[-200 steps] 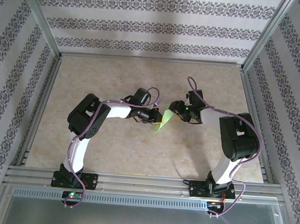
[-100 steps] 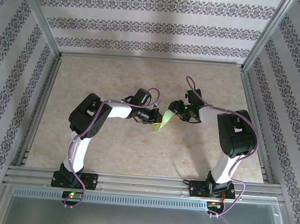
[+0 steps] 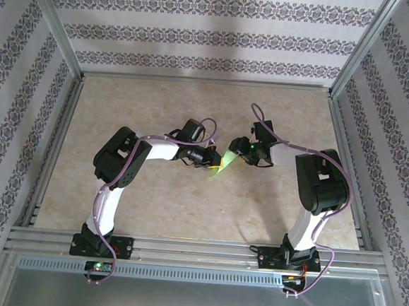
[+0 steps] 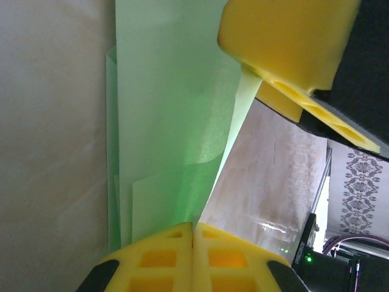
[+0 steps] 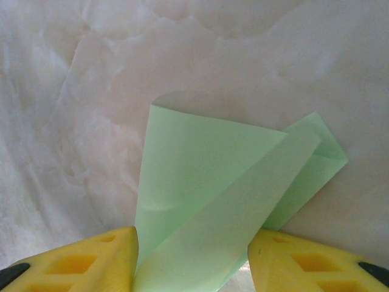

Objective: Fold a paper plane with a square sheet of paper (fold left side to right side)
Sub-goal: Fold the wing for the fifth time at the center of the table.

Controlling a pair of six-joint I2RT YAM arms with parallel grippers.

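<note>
The light green sheet of paper [image 3: 223, 163], folded into a narrow, layered strip, hangs above the table between both grippers. My left gripper [image 3: 214, 161] comes from the left and is shut on the paper's lower edge [image 4: 170, 121]; in the left wrist view its yellow pads [image 4: 164, 258] press together with the sheet pinched in the seam. My right gripper [image 3: 238, 153] comes from the right. In its wrist view the fingers [image 5: 103, 258] stand apart, and the folded flaps [image 5: 206, 164] pass loosely between them. One right finger [image 4: 285, 36] shows above the paper in the left wrist view.
The beige marbled tabletop [image 3: 194, 109] lies under the paper. Patterned walls with metal frame posts [image 3: 55, 28] close in the left, right and back sides. A metal rail [image 3: 197, 250] carries both arm bases at the near edge.
The right arm's elbow has drawn slightly left and back, and its gripper has edged a little towards the far side. The left arm and paper have barely moved.
</note>
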